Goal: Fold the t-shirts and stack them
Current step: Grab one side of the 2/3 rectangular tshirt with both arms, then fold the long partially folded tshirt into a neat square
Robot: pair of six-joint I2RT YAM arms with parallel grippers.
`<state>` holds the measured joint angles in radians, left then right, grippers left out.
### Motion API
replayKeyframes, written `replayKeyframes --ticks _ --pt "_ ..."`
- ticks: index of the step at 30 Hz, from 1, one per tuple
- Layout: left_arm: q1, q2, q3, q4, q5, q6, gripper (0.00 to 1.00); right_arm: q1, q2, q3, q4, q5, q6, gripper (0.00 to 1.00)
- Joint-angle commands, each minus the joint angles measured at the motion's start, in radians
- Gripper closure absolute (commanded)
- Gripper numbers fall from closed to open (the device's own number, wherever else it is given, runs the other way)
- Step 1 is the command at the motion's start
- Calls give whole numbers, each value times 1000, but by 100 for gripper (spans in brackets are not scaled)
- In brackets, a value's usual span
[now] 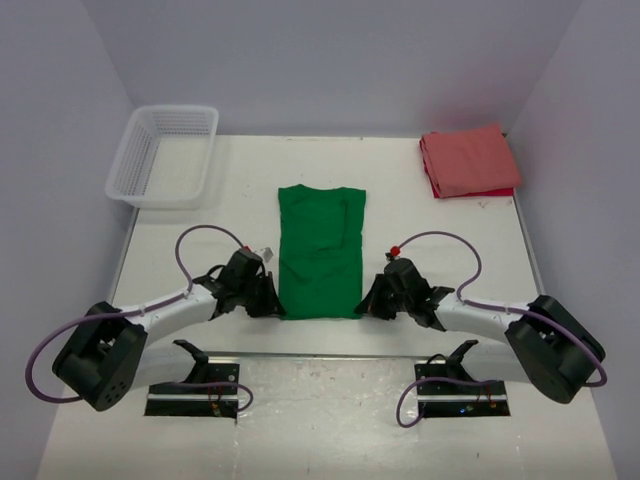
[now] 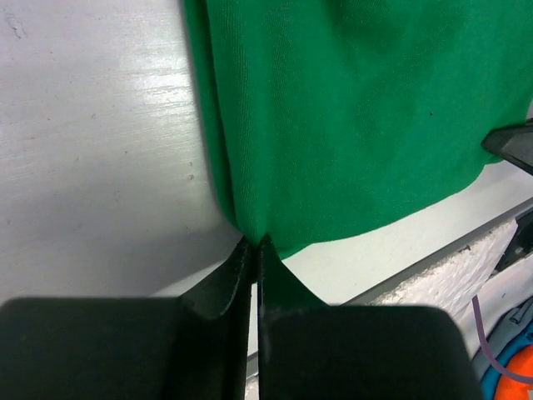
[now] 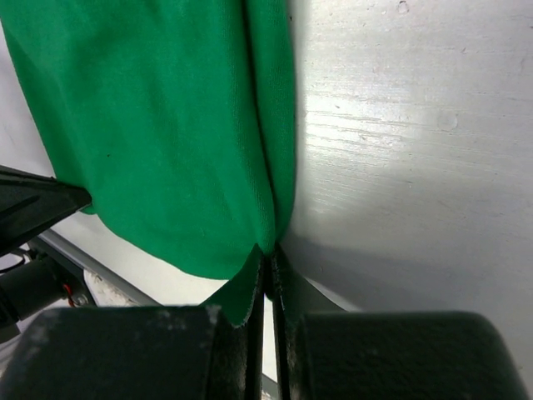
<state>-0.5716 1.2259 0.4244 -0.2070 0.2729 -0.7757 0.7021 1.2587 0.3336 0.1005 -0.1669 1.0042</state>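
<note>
The green t-shirt (image 1: 320,250) lies flat in the middle of the top view. The left gripper (image 1: 270,298) and the right gripper (image 1: 374,300), jaws pressed together, each pinch one lower corner of it. The salmon-red t-shirt (image 1: 467,162) sits folded at the upper right.

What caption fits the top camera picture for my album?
Left hand and right hand pinch near corners of the green t-shirt; folded salmon-red t-shirt and white mesh basket sit behind.

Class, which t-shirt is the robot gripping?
The bright green cloth t-shirt, left gripper and right gripper pinching its near corners; the folded salmon-red cloth t-shirt lies untouched, far right.
</note>
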Motion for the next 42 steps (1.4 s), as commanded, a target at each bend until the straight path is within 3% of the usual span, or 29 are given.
replayKeyframes --ticks 1,8,19,27,32,38,42 --pt "-1 -38 -18 -17 -3 -10 100 23 33 28 -151 73 -56 100" --pt "1 -172 -15 -129 5 -31 100 163 13 128 -312 210 -82 100" --pt "-2 -385 -64 -239 37 -74 100 355 -122 159 -512 319 79 100" --pt "-4 -440 -26 -279 5 -53 100 373 -225 208 -642 394 91 100" --pt "-5 -321 133 -230 -23 9 100 358 -190 422 -809 512 21 100" --pt "4 -77 386 -175 -53 79 100 183 -81 660 -864 497 -148 100" --pt "74 139 554 -154 -34 139 100 22 68 781 -852 437 -298 100"
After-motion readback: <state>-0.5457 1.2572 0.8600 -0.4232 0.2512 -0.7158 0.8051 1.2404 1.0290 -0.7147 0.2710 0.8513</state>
